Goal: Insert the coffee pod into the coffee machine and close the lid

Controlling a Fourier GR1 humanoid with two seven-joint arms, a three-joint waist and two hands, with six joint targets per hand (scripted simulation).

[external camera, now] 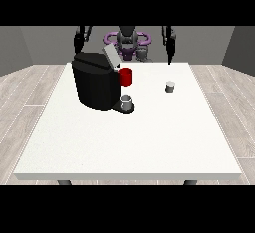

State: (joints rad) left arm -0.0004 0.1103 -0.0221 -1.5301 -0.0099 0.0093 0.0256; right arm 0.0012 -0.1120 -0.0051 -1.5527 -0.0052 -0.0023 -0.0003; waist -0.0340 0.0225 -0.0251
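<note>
Front view. Small grey round coffee pod standing on the big white table, right of the middle of the frame, touched by nothing. Well below the black hand at the view's right and far apart from it, with bare table in between. Even farther from the black hand at the view's left, which sits in the upper left of the frame, past the machine.

Big black boxy coffee machine on the table, left of the middle. Grey lid tipped up and open at the top of the machine. Red round part sticking out on the machine's right side. Small grey cup on the machine's black base, right under the red part.

Both arms hanging down from the shoulders at the top of the frame, one on each side of the body, behind the table's far edge. Hand at the view's right pointing straight down, holding nothing. Hand at the view's left also low by the body, holding nothing.

Fingers of both hands too small and dark to make out: cannot tell if spread or curled. Robot's lower body hidden behind the table and the machine.
</note>
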